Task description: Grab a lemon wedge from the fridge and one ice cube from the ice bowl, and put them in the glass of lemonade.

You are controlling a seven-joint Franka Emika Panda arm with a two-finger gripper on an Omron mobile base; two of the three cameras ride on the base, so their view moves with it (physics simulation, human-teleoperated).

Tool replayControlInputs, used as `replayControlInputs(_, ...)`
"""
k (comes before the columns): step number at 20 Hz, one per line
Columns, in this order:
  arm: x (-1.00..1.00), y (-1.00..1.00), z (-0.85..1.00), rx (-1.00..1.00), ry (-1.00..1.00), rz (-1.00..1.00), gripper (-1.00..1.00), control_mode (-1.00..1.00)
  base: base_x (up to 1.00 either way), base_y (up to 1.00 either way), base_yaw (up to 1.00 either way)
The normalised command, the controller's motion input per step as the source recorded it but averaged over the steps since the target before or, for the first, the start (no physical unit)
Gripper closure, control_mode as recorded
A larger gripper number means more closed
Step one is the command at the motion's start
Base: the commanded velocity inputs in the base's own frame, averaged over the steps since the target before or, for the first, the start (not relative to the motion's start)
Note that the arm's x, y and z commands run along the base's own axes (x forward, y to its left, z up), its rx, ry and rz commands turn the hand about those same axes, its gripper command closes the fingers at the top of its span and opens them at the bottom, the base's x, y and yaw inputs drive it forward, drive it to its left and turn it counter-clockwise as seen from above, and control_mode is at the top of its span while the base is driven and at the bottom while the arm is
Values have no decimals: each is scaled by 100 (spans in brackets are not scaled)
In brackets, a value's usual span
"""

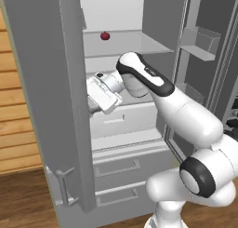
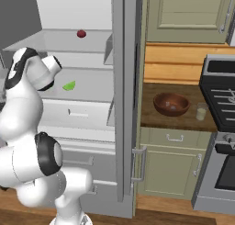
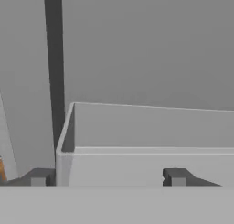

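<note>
- The hand (image 3: 107, 177) reaches into the open fridge (image 1: 56, 106), fingers spread wide, gripping nothing.
- The lemon wedge (image 2: 69, 86) lies on a fridge shelf.
- Bowl (image 2: 171, 104) and glass (image 2: 201, 111) stand on the worktop (image 2: 151, 116).

In the fridge (image 2: 120, 81), the lemon wedge (image 2: 69, 85) lies on the shelf below the red fruit (image 2: 81, 34). On the counter (image 2: 151, 118) right of it, the ice bowl (image 2: 171, 104) sits left of the glass of lemonade (image 2: 201, 111).
</note>
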Motion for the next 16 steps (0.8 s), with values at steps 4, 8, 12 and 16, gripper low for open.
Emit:
replayControlInputs(4,-51,100,0,0,0,7,-100,-100,0,0,0)
replayControlInputs(8,-61,93,5,0,-4,5,-100,-100,0,0,0)
replayControlInputs(12,-51,53,6,0,-7,0,-100,-100,0,0,0)
replayControlInputs(16,-43,-14,5,0,-2,-8,-100,-100,0,0,0)
